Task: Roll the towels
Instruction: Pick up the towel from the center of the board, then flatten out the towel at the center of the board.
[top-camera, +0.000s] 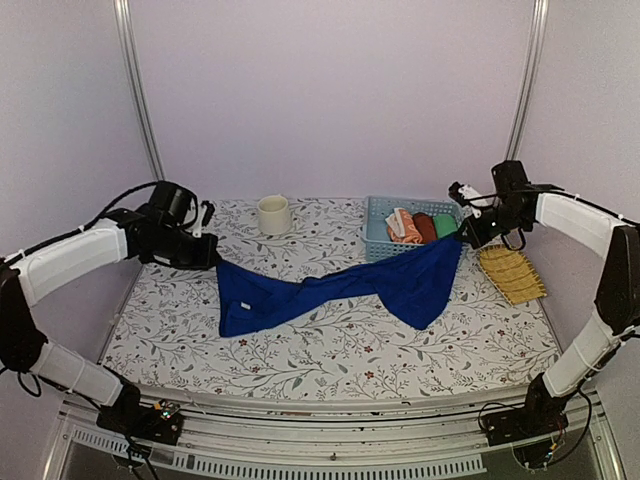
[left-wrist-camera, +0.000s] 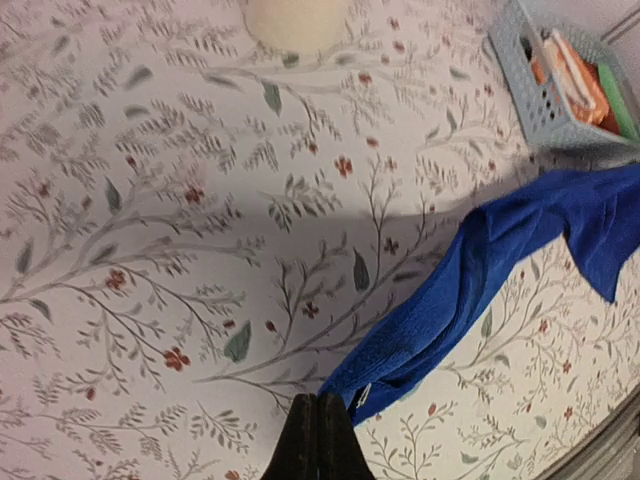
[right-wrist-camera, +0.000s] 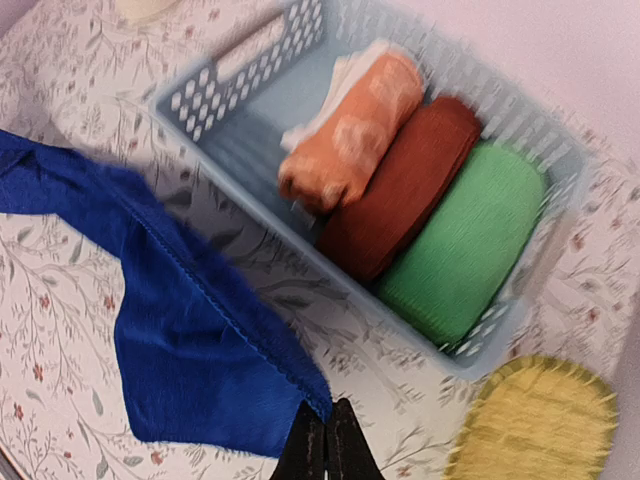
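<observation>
The blue towel (top-camera: 400, 285) is stretched in a twisted band across the table between my two grippers. My left gripper (top-camera: 212, 260) is shut on its left corner, with the blue towel (left-wrist-camera: 500, 260) trailing away from my left gripper (left-wrist-camera: 319, 398) to the right. My right gripper (top-camera: 463, 237) is shut on the opposite corner near the basket. In the right wrist view the blue towel (right-wrist-camera: 190, 340) hangs from my right gripper (right-wrist-camera: 328, 405). The orange towel (top-camera: 402, 227) with white shapes lies rolled in the basket, where the right wrist view shows the orange towel (right-wrist-camera: 355, 125) and the left wrist view the orange towel (left-wrist-camera: 572, 75).
A pale blue basket (top-camera: 378, 205) at the back right also holds a red roll (right-wrist-camera: 410, 190) and a green roll (right-wrist-camera: 470, 235). A cream cup (top-camera: 273, 214) stands at the back centre. A yellow woven mat lies at the table's right edge.
</observation>
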